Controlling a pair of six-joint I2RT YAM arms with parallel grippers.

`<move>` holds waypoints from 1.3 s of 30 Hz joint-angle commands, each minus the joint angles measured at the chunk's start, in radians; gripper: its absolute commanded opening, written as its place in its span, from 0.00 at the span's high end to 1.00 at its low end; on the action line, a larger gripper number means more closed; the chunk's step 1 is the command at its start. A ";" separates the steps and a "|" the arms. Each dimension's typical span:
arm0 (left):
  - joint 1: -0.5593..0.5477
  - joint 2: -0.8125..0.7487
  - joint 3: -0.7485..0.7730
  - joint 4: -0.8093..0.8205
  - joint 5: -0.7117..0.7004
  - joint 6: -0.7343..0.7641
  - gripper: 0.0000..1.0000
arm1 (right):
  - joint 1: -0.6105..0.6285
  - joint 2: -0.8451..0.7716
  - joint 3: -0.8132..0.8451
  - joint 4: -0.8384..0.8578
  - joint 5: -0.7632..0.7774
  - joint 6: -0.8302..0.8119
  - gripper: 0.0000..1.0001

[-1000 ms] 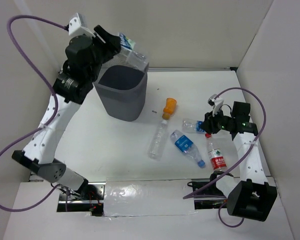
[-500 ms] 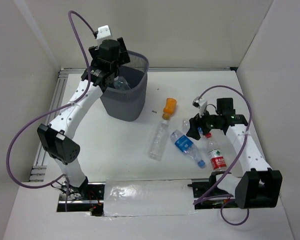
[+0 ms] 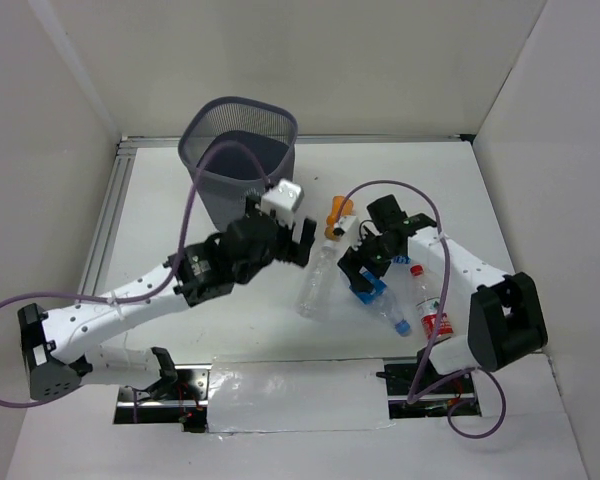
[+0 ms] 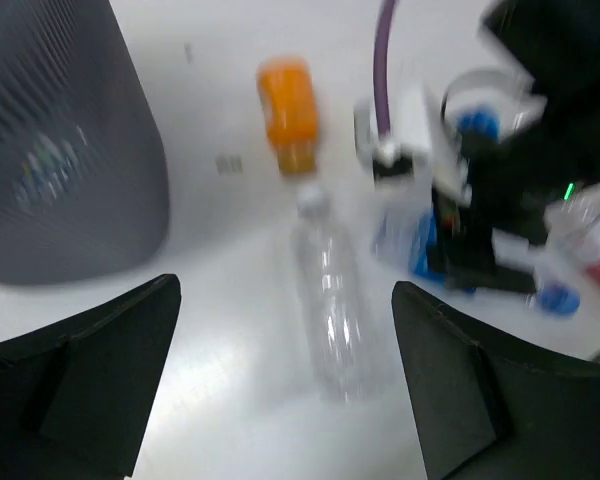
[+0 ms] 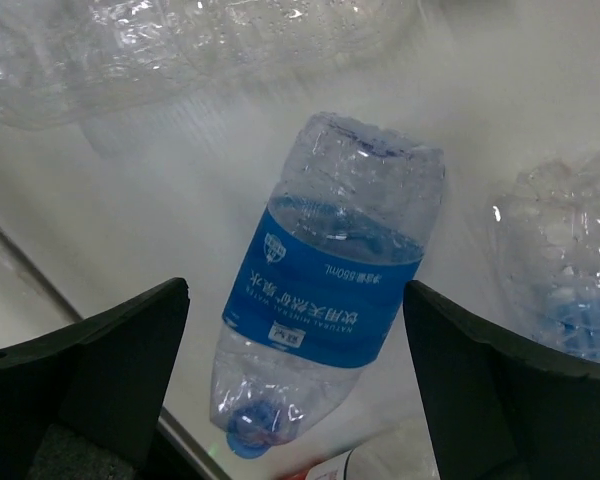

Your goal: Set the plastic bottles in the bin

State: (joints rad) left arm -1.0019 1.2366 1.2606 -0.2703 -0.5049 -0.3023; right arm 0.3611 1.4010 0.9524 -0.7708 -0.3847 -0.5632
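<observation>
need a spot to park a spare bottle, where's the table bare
Bare table behind the orange bottle, right of the bin; also left of the bin. Crowded: centre, left gripper and right gripper over the lying bottles.

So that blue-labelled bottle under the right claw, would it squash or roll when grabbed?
Probably light: the blue-labelled bottle looks empty and see-through. Its thin, dimpled walls would likely give under a squeeze. Lying on its round side on the table, it may roll if nudged.
</observation>
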 commanded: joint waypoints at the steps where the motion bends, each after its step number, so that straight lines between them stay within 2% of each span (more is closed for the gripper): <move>1: -0.053 -0.063 -0.154 -0.027 -0.041 -0.161 0.01 | 0.045 0.036 -0.030 0.096 0.121 0.032 0.05; 2: -0.088 -0.075 -0.220 -0.027 -0.041 -0.222 0.01 | 0.068 0.058 -0.030 0.119 0.141 0.058 0.05; 6: -0.149 -0.086 -0.289 -0.089 -0.115 -0.313 0.01 | 0.099 0.122 -0.053 0.208 0.222 0.098 0.02; 7: -0.158 -0.086 -0.300 -0.089 -0.115 -0.313 0.01 | 0.099 0.136 -0.053 0.217 0.222 0.108 0.03; 9: -0.158 -0.086 -0.329 -0.089 -0.115 -0.325 0.01 | 0.099 0.159 -0.063 0.226 0.222 0.108 0.12; 11: -0.158 -0.086 -0.348 -0.079 -0.115 -0.325 0.01 | 0.099 0.171 -0.063 0.226 0.184 0.098 0.26; 12: -0.158 -0.086 -0.360 -0.069 -0.115 -0.325 0.01 | 0.099 0.159 -0.063 0.214 0.172 0.083 0.45; 14: -0.158 -0.086 -0.369 -0.057 -0.086 -0.325 0.01 | 0.085 0.132 -0.037 0.154 0.104 0.045 0.59; 15: -0.158 -0.086 -0.380 -0.044 -0.077 -0.325 0.01 | 0.064 0.095 -0.021 0.127 0.081 0.027 0.70; 18: -0.158 -0.086 -0.400 0.002 -0.035 -0.313 0.01 | 0.012 0.052 0.125 -0.062 -0.051 -0.091 0.74; 19: -0.158 -0.086 -0.409 0.012 -0.024 -0.299 0.01 | -0.005 0.041 0.255 -0.175 -0.090 -0.121 0.74; 20: -0.158 -0.075 -0.409 0.013 -0.011 -0.299 0.01 | -0.034 0.041 0.328 -0.220 -0.156 -0.163 0.74; 21: -0.158 -0.075 -0.409 0.025 -0.001 -0.287 0.01 | -0.043 0.041 0.485 -0.252 -0.175 -0.164 0.75; 24: -0.167 -0.051 -0.409 0.046 0.009 -0.276 0.01 | -0.044 0.075 0.746 -0.298 -0.184 -0.137 0.77; 25: -0.167 -0.040 -0.409 0.057 0.009 -0.276 0.01 | -0.044 0.111 0.902 -0.236 -0.184 -0.103 0.77; 27: -0.167 -0.029 -0.418 0.069 0.020 -0.276 0.01 | -0.044 0.148 1.015 -0.126 -0.184 0.010 0.77; 28: -0.176 -0.019 -0.418 0.083 0.020 -0.276 0.01 | -0.034 0.148 1.070 0.031 -0.197 0.088 0.77; 31: -0.176 -0.006 -0.418 0.083 0.029 -0.276 0.01 | 0.005 0.170 1.071 0.313 -0.210 0.175 0.78; 32: -0.176 0.003 -0.418 0.083 0.029 -0.276 0.01 | 0.027 0.183 1.071 0.466 -0.210 0.196 0.78; 34: -0.187 0.003 -0.418 0.083 0.029 -0.276 0.01 | 0.082 0.270 1.112 0.568 -0.220 0.277 0.78; 36: -0.187 -0.008 -0.431 0.083 0.029 -0.285 0.01 | 0.117 0.358 1.265 0.582 -0.256 0.316 0.75; 39: -0.187 -0.017 -0.455 0.092 0.020 -0.294 0.01 | 0.192 0.472 1.346 0.657 -0.226 0.358 0.73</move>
State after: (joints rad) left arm -1.1835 1.2381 0.8246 -0.2218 -0.4736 -0.6003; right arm 0.4984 1.7855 2.2448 -0.2756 -0.6060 -0.3050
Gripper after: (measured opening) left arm 0.993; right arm 0.381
